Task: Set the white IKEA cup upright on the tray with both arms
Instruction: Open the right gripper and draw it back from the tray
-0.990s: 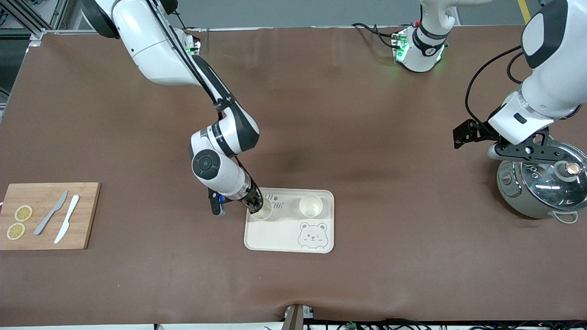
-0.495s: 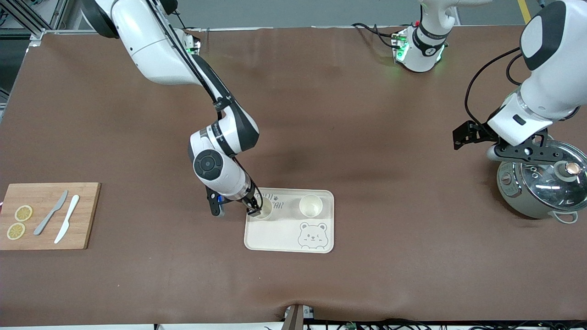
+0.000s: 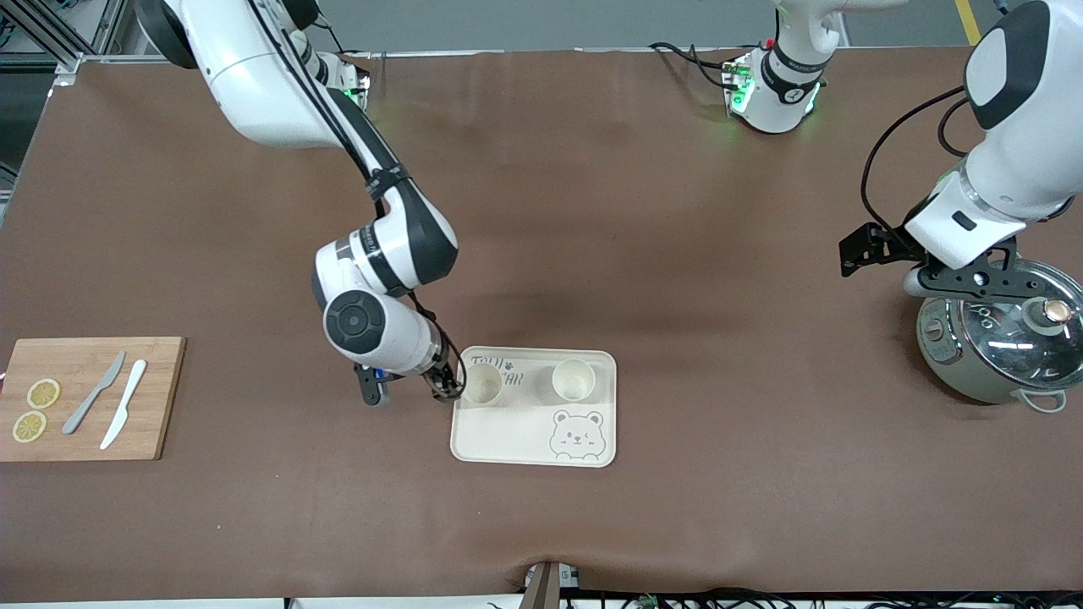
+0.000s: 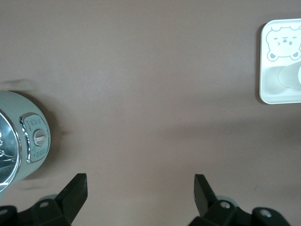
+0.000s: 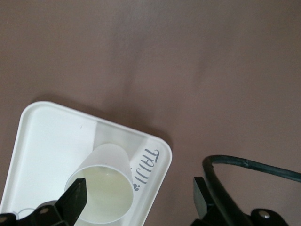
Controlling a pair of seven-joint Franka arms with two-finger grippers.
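The cream tray with the grey bear lies in the middle of the table, nearer to the front camera. Two white cups stand upright on it. One cup is by the tray's edge toward the right arm's end, and the second cup is beside it. My right gripper hangs open well above the tray's rim next to the first cup and holds nothing. My left gripper waits open over the table beside the pot.
A grey-green pot with a glass lid stands at the left arm's end. A bamboo cutting board at the right arm's end carries lemon slices and two knives. A black cable loops by my right gripper.
My right gripper opened and let go of the cup, which stays upright on the tray. It then rose and drew back toward the right arm's end. The left arm barely moved.
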